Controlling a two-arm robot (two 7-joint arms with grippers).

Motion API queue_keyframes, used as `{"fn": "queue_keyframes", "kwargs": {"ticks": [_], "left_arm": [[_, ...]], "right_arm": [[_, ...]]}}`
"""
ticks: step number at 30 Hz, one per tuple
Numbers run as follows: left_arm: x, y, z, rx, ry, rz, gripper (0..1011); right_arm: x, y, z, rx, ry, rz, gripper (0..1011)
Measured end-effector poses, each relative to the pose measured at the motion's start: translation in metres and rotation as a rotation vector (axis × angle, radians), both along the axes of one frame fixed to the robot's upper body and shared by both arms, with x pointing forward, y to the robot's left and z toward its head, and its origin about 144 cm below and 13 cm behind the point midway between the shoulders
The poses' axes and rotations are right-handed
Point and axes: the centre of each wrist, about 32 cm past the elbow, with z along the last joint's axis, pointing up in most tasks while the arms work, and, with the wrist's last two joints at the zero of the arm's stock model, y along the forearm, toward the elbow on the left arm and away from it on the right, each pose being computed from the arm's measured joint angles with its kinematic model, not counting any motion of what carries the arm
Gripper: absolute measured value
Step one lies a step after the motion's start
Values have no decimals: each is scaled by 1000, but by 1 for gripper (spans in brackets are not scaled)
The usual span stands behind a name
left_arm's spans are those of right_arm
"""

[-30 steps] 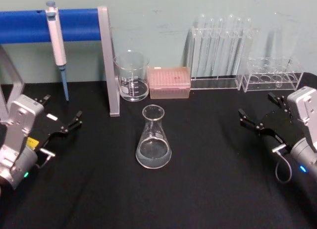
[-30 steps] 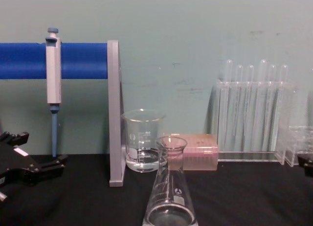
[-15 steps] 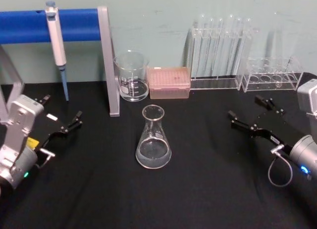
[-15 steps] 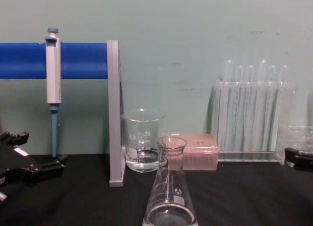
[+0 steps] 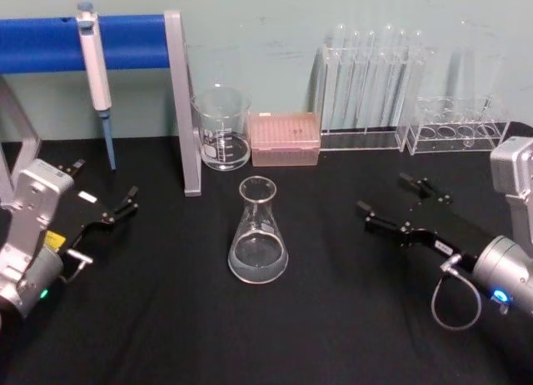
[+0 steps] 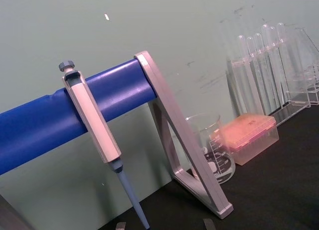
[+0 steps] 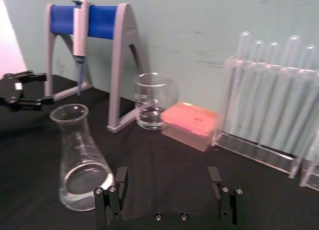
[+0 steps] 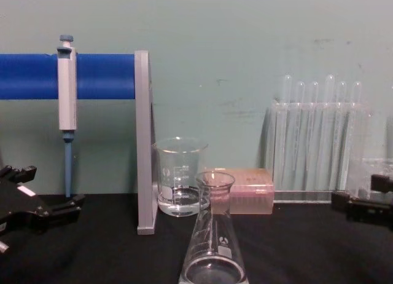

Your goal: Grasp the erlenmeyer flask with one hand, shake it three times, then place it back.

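Observation:
The erlenmeyer flask (image 5: 258, 235) stands upright on the black table at its middle, clear glass with a wide base; it also shows in the chest view (image 8: 214, 241) and the right wrist view (image 7: 82, 160). My right gripper (image 5: 384, 194) is open, a hand's width to the right of the flask, with its fingers pointing toward it and nothing between them (image 7: 167, 182); its tips come in at the right edge of the chest view (image 8: 356, 195). My left gripper (image 5: 104, 185) (image 8: 52, 187) rests open at the table's left side, far from the flask.
A glass beaker (image 5: 221, 128) and a pink tip box (image 5: 285, 139) stand behind the flask. A test tube rack (image 5: 371, 89) and a low clear rack (image 5: 456, 127) line the back right. A blue pipette stand (image 5: 179, 102) holds a pipette (image 5: 96, 68) at back left.
My right gripper has moved leftward across the table toward the flask, staying open. The flask and my left arm have not moved.

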Motion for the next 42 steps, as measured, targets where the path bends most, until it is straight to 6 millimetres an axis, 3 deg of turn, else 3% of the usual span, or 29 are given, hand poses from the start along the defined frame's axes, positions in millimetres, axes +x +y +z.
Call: {"fn": "queue_keyframes", "kwargs": {"ticks": [16, 42], "left_arm": [[0, 0, 0, 0, 0, 0, 1001], [0, 0, 0, 0, 0, 0, 1001]], "right_arm": [[0, 24, -5, 5, 29, 128, 1000], [29, 75, -14, -19, 1, 284, 1000]]}}
